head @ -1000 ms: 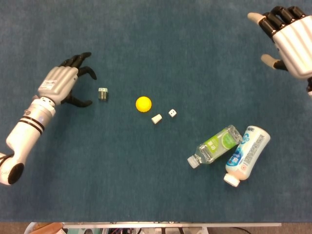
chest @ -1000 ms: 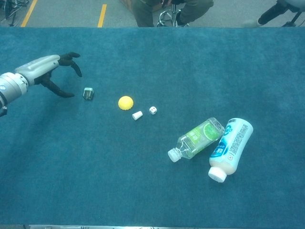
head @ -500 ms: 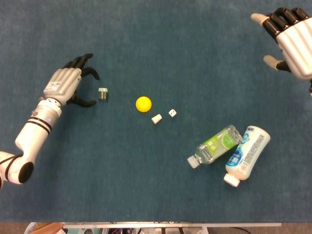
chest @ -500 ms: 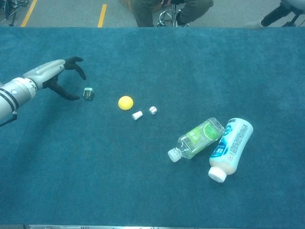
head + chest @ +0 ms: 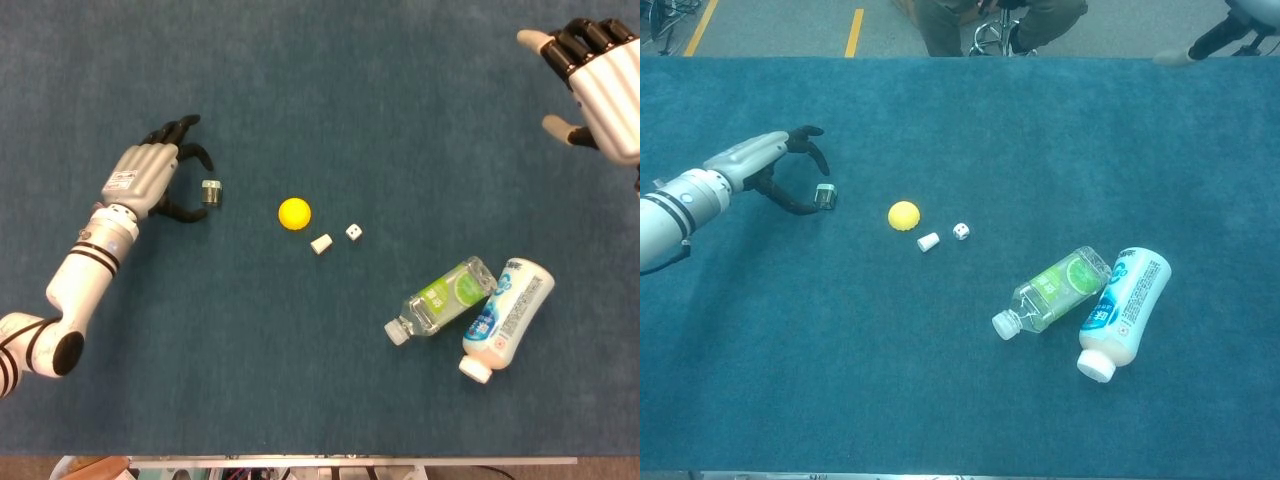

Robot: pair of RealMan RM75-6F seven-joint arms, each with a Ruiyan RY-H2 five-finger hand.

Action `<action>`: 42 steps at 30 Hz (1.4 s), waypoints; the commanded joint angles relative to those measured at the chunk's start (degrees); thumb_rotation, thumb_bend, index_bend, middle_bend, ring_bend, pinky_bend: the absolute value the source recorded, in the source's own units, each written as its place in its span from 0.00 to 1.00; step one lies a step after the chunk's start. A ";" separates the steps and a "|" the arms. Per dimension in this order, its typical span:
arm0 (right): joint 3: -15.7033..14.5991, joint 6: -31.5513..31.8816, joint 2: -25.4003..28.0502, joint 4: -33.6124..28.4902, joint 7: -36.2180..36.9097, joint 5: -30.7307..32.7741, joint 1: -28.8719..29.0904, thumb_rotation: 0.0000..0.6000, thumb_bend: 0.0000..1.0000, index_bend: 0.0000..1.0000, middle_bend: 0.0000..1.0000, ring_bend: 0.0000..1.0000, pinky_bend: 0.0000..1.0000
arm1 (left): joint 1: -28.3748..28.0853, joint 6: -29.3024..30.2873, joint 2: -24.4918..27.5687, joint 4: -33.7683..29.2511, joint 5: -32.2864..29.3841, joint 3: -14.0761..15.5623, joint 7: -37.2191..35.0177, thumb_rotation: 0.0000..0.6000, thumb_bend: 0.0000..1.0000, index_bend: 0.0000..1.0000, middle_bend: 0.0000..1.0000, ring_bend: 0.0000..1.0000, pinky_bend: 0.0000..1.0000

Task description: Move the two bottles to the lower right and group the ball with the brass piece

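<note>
Brass piece (image 5: 210,192) sat on the teal tabletop (image 5: 330,100), left of centre, with the left hand (image 5: 150,175) right at it: fingers curled around the near side, tips at or just short of the metal. Contact could not be confirmed from either view; it looked like a grasp forming, nothing lifted. Yellow ball (image 5: 294,213) lay to the right of the brass piece, apart from it, so the grouping step was not done. A small white cap (image 5: 321,243) and a die (image 5: 353,231) lay just past the ball.

Both bottles were already down at lower right: clear green-label bottle (image 5: 442,299) and white bottle (image 5: 507,318) on their sides, touching near their bases. That half looked finished.

Right hand (image 5: 600,80) hung over the far right corner, fingers spread, empty.

Remaining, as a judgement: close on the brass piece, carry it to the ball, release.
</note>
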 commanded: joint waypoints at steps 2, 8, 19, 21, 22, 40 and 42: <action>-0.03 0.01 -0.02 0.05 0.12 -0.11 -0.24 1.00 0.00 0.25 0.43 0.32 0.40 | -0.27 -0.45 -0.67 0.36 -0.88 -0.31 0.67 1.00 0.16 0.39 0.00 0.00 0.10; -0.02 0.09 0.09 0.17 0.52 -0.15 -0.75 1.00 0.00 0.25 0.43 0.32 0.40 | -0.31 -0.94 -1.35 1.32 -1.70 -0.40 1.01 1.00 0.16 0.39 0.00 0.00 0.10; 0.04 -0.23 -0.27 0.81 1.08 -0.42 -1.05 1.00 0.00 0.25 0.43 0.32 0.40 | -0.35 -1.08 -1.83 2.25 -1.75 -0.50 0.57 1.00 0.16 0.42 0.00 0.00 0.10; 0.10 -0.25 -0.26 0.79 1.06 -0.48 -1.09 1.00 0.00 0.25 0.43 0.32 0.40 | -0.36 -1.10 -1.90 2.42 -1.67 -0.47 0.45 1.00 0.16 0.43 0.00 0.00 0.10; 0.13 -0.25 -0.26 0.77 1.07 -0.48 -1.11 1.00 0.00 0.25 0.43 0.32 0.40 | -0.35 -1.09 -1.93 2.46 -1.61 -0.45 0.38 1.00 0.16 0.43 0.00 0.00 0.10; 0.35 -0.58 -0.71 1.31 1.85 -0.59 -1.43 1.00 0.00 0.25 0.43 0.32 0.40 | -1.21 -1.58 -2.88 3.23 -1.23 -1.05 -0.90 1.00 0.16 0.46 0.00 0.00 0.11; 0.33 -0.63 -0.69 1.32 1.90 -0.62 -1.48 1.00 0.00 0.25 0.43 0.32 0.40 | -1.26 -1.74 -2.90 3.30 -1.35 -1.05 -0.81 1.00 0.16 0.47 0.00 0.00 0.11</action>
